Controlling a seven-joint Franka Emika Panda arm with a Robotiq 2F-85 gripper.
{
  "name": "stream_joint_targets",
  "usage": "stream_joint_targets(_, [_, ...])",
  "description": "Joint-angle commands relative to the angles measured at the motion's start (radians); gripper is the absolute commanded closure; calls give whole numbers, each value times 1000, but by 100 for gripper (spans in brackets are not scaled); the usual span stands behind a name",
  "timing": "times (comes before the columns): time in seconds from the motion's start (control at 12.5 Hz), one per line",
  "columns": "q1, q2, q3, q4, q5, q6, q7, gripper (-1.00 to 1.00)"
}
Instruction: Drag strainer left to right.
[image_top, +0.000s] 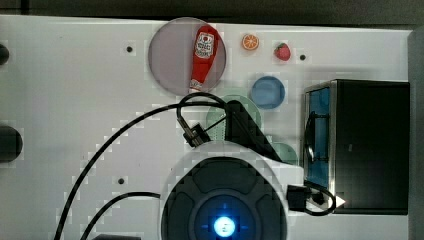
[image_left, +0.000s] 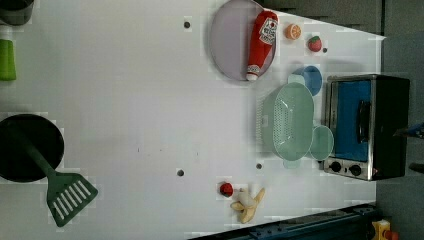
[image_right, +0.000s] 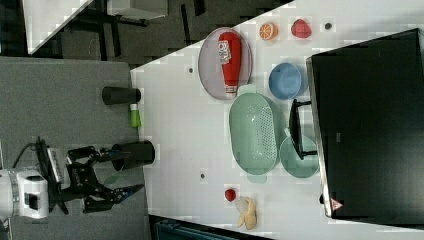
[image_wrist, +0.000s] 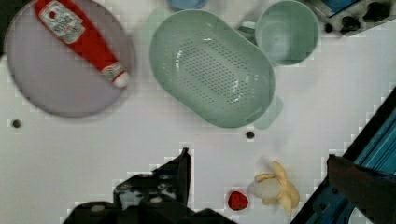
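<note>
- tabletop (image_left: 125, 100) white, smooth, matte, dotted with a few small dark holes; dark floor shows beyond its edge in the right view.
- strainer (image_left: 288, 121) pale mint-green plastic, rounded oblong, base peppered with fine holes, nothing in it; sits on the table left of the blue bowl (image_left: 312, 77) and the green mug (image_left: 321, 142), which stand between it and the toaster oven, touching or nearly touching the mug.
- toaster oven boxy, black body, metal trim, blue-tinted glass door with a dark handle.
- plate (image_left: 235, 42) round, pale lilac, holds a red ketchup bottle (image_left: 261, 42) lying on its side with the white cap over the rim.
- toy orange slice (image_left: 293, 31) and strawberry (image_left: 314, 44) near the plate; peeled banana (image_left: 247, 202) and a small red fruit (image_left: 226, 189) near the table edge.
- black pan (image_left: 27, 147) with a green slotted spatula (image_left: 62, 187) resting on it, well apart from the strainer.
- gripper (image_right: 117, 192) off the table in the right view, well clear of the strainer, jaws spread wide, holding nothing.
</note>
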Motion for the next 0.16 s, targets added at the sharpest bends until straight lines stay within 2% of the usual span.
stream_joint_targets(0.08, [-21,19,-25,-2,14,-29,-77,-100])
stream_joint_targets(0.16, [-21,21,-24,-2,14,-29,-77,-100])
